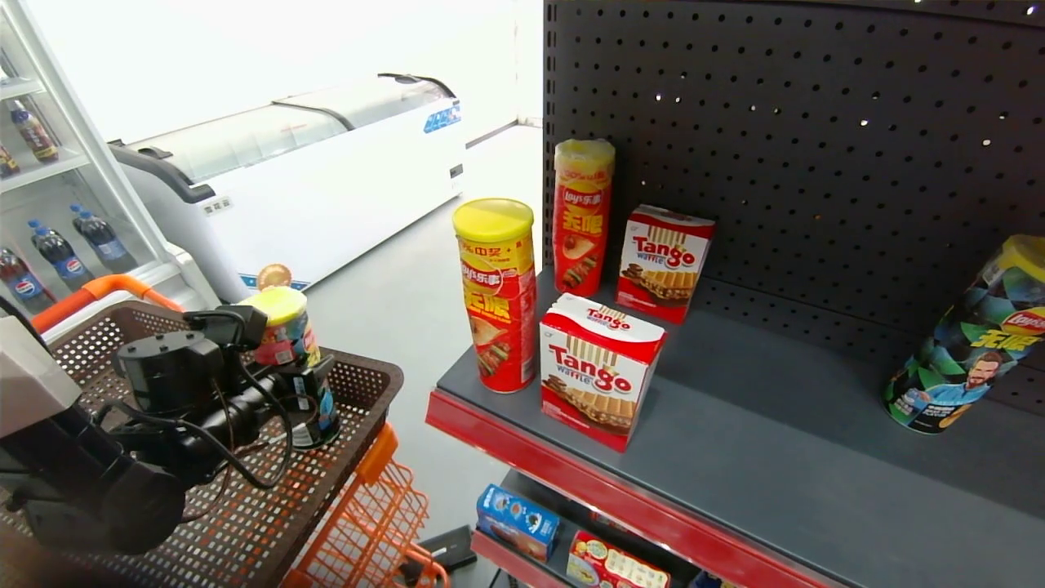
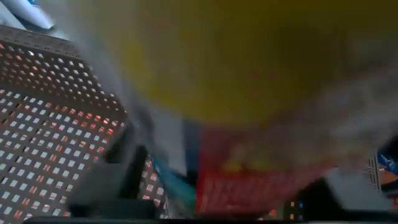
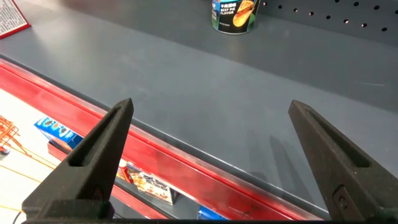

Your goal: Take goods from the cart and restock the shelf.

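We see a white chest freezer with curved glass lids on the grey floor. Beside it, at the far left, a white cooler holds cola bottles on its racks.

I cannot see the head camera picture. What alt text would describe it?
The robot's left claw grips a yellow-lidded chip can in a brown cart basket. Right of it, a grey shelf holds two red chip cans, two wafer boxes and, farther right, a dark chip can.
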